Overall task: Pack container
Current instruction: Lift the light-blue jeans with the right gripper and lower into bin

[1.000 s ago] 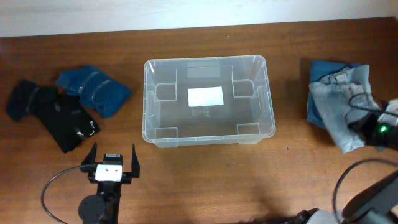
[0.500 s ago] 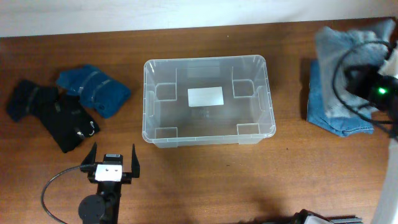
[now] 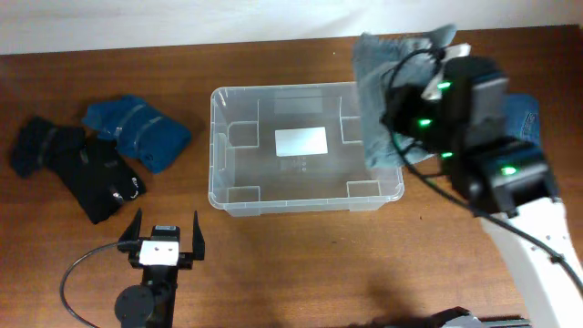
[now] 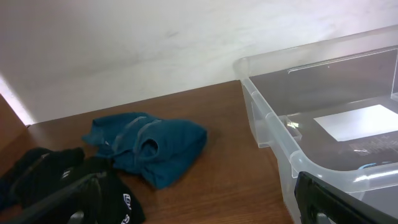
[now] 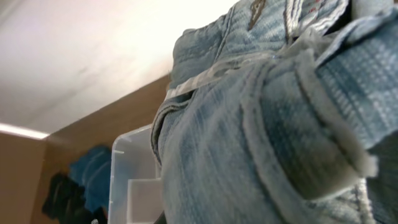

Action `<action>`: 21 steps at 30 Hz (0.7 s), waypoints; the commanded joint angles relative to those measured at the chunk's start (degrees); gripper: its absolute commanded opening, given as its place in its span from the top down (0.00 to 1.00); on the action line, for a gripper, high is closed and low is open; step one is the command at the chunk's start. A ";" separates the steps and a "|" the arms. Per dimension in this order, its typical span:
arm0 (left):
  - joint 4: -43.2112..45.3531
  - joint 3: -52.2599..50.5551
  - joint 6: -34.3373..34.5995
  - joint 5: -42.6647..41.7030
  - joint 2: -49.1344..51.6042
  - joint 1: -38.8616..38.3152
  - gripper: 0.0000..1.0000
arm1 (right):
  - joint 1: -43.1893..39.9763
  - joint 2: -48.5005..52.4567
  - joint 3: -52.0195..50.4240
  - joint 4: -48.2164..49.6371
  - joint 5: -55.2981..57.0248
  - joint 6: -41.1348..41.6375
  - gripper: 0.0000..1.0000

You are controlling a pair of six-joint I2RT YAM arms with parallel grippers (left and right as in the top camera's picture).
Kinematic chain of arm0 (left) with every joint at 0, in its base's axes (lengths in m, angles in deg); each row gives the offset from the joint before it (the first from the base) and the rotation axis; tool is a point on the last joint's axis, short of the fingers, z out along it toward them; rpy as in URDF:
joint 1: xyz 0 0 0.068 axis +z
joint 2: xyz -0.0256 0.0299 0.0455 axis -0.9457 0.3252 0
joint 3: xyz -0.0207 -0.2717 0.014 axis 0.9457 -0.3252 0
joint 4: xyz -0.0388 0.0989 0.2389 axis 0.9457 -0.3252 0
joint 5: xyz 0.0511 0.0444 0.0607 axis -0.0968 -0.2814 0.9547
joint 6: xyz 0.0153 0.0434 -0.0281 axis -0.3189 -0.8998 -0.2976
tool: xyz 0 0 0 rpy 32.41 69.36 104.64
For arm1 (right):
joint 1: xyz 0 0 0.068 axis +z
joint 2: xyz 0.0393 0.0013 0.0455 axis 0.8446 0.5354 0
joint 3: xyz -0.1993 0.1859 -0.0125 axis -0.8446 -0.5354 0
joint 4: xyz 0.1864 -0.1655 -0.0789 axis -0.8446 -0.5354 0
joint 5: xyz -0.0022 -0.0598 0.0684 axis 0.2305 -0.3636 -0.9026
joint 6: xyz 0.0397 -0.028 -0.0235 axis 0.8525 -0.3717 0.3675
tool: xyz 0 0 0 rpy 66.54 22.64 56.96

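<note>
The clear plastic container (image 3: 239, 199) stands mid-table with a white label (image 3: 301, 141) on its bottom and nothing inside; it also shows in the left wrist view (image 4: 273, 127) and the right wrist view (image 5: 127, 186). My right gripper (image 3: 410, 109) is shut on light blue jeans (image 3: 387, 82) that hang over the container's right end; the jeans (image 5: 261, 124) fill the right wrist view and hide the fingers. My left gripper (image 3: 164, 239) is open and empty near the table's front, left of the container.
A teal garment (image 3: 137, 129) and a black garment (image 3: 82, 164) lie left of the container, both also in the left wrist view (image 4: 149, 146) (image 4: 56, 180). A darker blue cloth (image 3: 521, 114) lies at the right, behind the right arm.
My right gripper has lifted the light blue jeans from the pile at the right and carried them left to the container's right end. The left arm has not moved.
</note>
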 commanded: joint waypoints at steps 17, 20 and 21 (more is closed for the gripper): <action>-0.07 -0.37 0.50 0.63 -0.44 0.39 0.01 | 11.43 15.17 2.36 0.52 9.25 7.61 0.96; -0.07 -0.37 0.50 0.63 -0.44 0.39 0.01 | 11.56 15.10 2.36 1.57 7.26 4.52 0.96; -0.04 -0.37 0.50 0.63 -0.44 0.39 0.01 | 11.65 15.10 2.38 2.38 6.51 2.69 0.96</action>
